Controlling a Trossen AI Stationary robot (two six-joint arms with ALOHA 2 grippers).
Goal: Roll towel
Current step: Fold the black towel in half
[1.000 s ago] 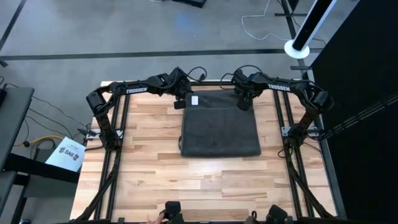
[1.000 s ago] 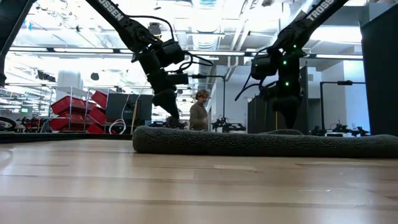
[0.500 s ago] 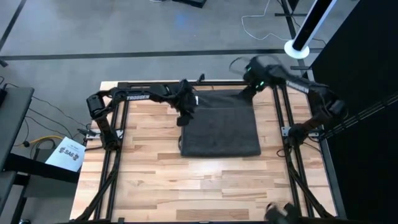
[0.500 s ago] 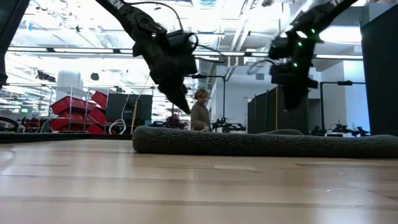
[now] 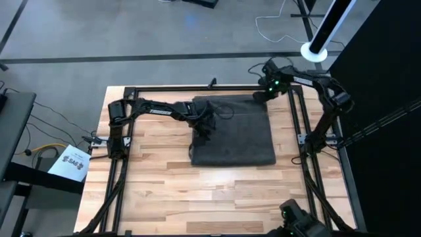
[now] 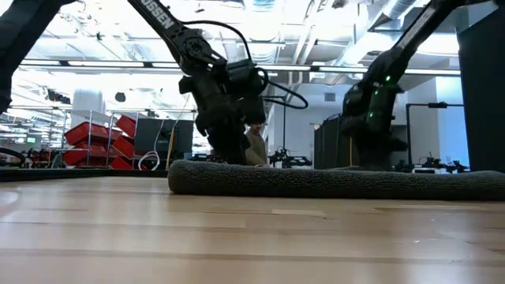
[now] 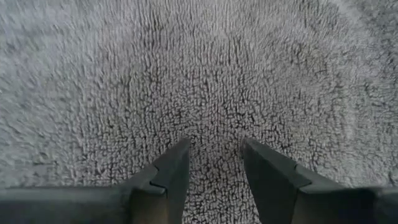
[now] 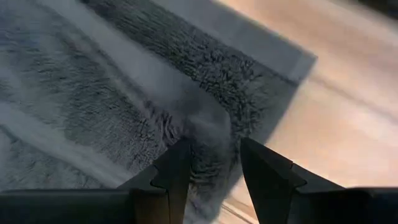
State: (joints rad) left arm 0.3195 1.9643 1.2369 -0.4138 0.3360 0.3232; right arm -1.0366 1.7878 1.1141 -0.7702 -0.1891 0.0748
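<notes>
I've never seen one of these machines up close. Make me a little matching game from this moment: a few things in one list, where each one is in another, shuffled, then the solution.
Things
1. left end effector
2. right end effector
3. towel
4. white paper sheet

Places
A. lying flat on the far half of the table
B. off the table, beyond its left side
C. over the towel's left edge, fingers apart
D. at the towel's far right corner, fingers apart

Pairs: 1-C, 2-D, 3-A, 4-B
</notes>
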